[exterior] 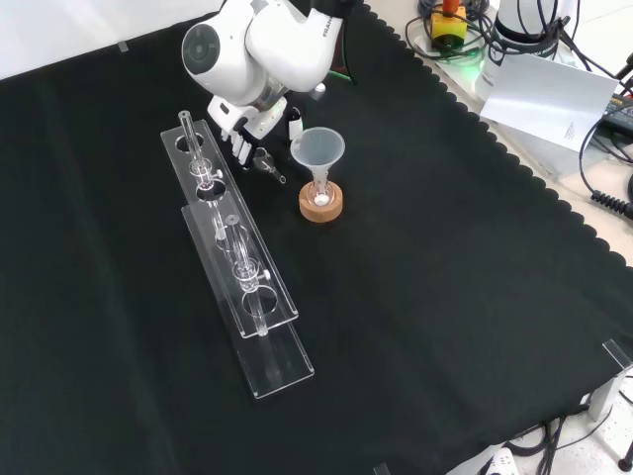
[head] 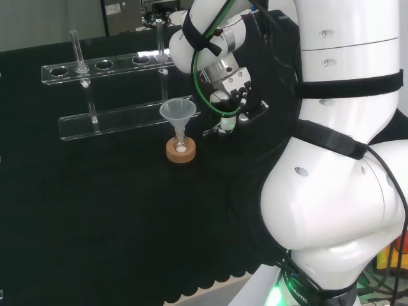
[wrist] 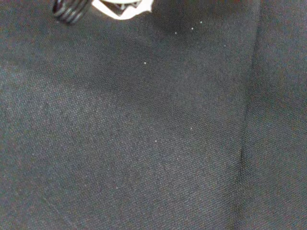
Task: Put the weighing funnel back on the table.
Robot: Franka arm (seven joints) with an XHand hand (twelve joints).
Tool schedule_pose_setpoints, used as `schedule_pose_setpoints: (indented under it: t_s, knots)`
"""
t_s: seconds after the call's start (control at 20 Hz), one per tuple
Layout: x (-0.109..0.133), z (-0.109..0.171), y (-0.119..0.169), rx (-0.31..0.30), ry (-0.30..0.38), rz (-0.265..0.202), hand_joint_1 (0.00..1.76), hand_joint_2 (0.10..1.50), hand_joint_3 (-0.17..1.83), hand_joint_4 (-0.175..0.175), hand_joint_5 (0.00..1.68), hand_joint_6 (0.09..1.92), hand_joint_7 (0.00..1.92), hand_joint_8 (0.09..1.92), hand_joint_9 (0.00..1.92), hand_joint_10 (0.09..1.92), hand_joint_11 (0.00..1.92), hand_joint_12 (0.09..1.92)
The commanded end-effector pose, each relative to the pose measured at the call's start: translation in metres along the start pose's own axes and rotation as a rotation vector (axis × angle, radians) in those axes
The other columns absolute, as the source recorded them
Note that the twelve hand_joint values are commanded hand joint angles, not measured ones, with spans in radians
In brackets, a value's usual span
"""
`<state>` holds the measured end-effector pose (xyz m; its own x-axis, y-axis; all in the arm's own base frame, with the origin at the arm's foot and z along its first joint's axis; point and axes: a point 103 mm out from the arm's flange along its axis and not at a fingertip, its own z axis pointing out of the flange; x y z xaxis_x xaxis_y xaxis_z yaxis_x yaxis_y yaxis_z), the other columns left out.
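Judging by the front view, the task is near its end — the weighing funnel (exterior: 268, 164) lies at or just above the cloth (exterior: 445, 297), directly beside the hand (exterior: 237, 134) and left of the funnel (exterior: 317, 148). Whether the hand grips it cannot be told — release and withdrawal are probably what is left.

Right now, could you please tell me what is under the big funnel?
The funnel has its stem in a small flask on a cork ring on the cloth. Something white shows low in the flask; I cannot tell what. The ring covers the flask's underside.
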<state>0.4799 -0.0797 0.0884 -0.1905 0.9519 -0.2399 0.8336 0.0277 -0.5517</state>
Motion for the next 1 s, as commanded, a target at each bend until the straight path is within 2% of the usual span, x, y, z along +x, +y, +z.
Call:
schedule_pose_setpoints:
  t_s: [0.05,0.25,0.45,0.75,1.0]
  knots:
    - [0.0,0.001,-0.002,-0.019,-0.004,0.006,0.94,0.73,0.66,-0.021,0.5,0.69,0.56,0.73,0.76,0.55,0.51,1.24]
    - [-0.006,-0.006,-0.007,-0.058,0.02,0.01,0.93,0.7,0.68,-0.028,0.43,0.58,0.49,0.75,0.71,0.57,0.47,1.27]
    - [-0.014,-0.017,-0.017,-0.092,0.037,0.02,0.9,0.67,0.69,-0.039,0.36,0.31,0.4,0.76,0.63,0.62,0.42,1.29]
    - [-0.034,-0.037,-0.04,-0.143,0.057,0.053,0.89,0.67,0.68,-0.04,0.37,0.22,0.39,0.75,0.61,0.63,0.41,1.3]
    - [-0.049,-0.051,-0.068,-0.187,0.104,0.08,0.88,0.67,0.67,-0.04,0.39,0.17,0.39,0.75,0.6,0.63,0.4,1.3]
